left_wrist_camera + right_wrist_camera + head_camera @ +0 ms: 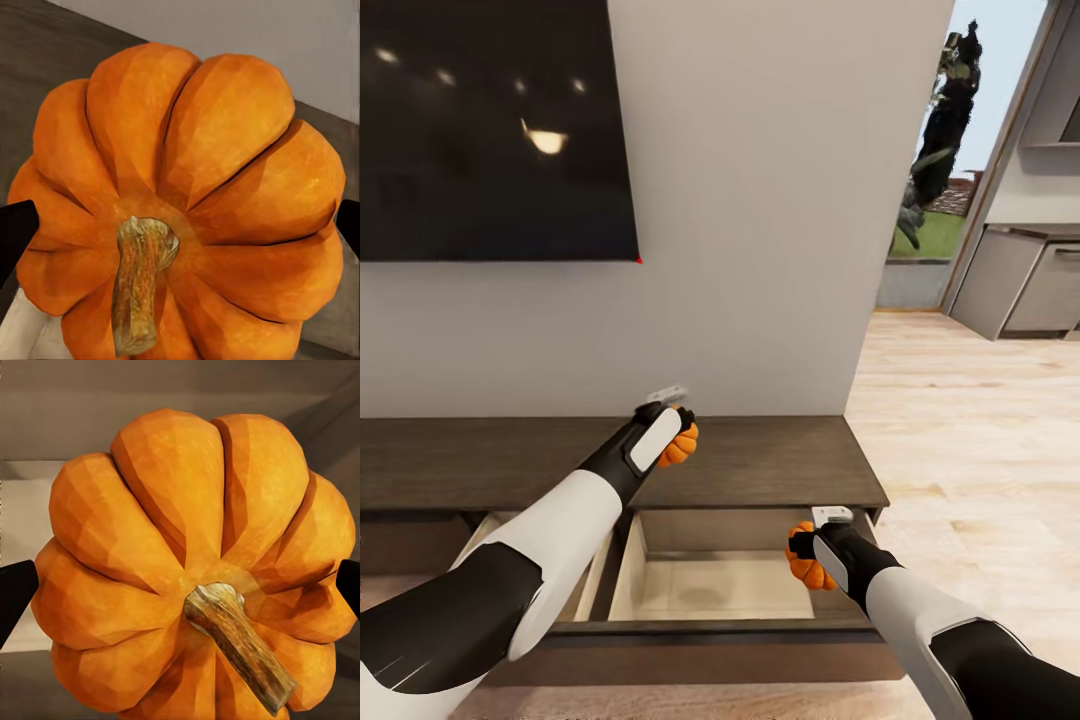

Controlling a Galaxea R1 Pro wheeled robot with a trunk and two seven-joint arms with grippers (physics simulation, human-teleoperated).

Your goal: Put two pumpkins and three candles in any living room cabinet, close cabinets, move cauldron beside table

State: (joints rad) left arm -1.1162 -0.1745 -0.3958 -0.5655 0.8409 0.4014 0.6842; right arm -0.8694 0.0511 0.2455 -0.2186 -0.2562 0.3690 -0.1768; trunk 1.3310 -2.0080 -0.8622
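Head view: the dark-brown cabinet [780,465] runs along a pale wall under a black screen [490,130], two drawers [710,585] pulled out, the right one with its tan inside bare, plank floor [980,430] beyond; the left gripper [678,420] pinches a pumpkin [682,445] above the cabinet top, and the right gripper [810,545] pinches another pumpkin [805,565] over the right drawer. Left wrist view: ribbed orange pumpkin [187,202], stem toward the camera, is clamped between dark fingertips [15,229]. Right wrist view: the other pumpkin [195,562] is gripped likewise, with the drawer's tan wall [45,435] behind it.

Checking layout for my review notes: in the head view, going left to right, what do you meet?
Dark wall screen → left gripper holding a pumpkin → right gripper holding the other pumpkin → grey kitchen cabinets.
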